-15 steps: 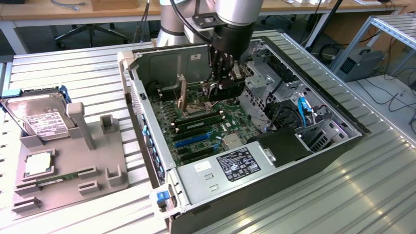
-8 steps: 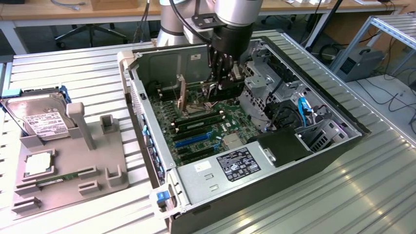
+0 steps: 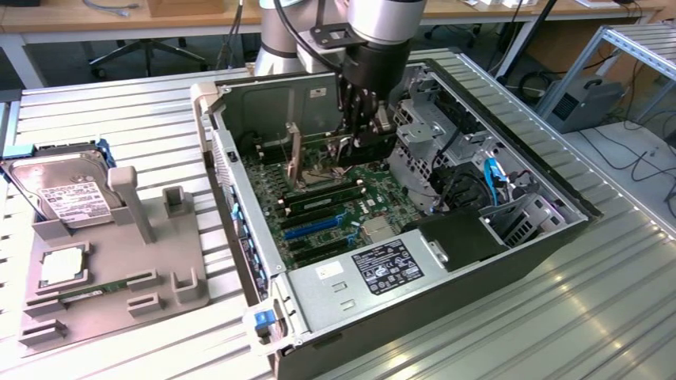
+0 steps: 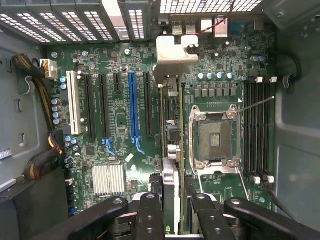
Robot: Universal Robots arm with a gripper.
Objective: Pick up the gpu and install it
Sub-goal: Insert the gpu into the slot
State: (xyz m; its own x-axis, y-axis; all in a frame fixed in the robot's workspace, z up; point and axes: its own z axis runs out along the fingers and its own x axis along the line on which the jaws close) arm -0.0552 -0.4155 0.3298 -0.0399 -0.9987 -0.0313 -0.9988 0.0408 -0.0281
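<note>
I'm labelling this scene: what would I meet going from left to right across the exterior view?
Hard drive → gpu → power supply label → blue cable → grey box on the floor.

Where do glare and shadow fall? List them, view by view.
Exterior view: light glares off the ribbed metal table towards the exterior view's right; the inside of the case lies darker under the arm. Wrist view: the gpu's silver bracket and the vent grilles wash out white; the motherboard is evenly lit.
</note>
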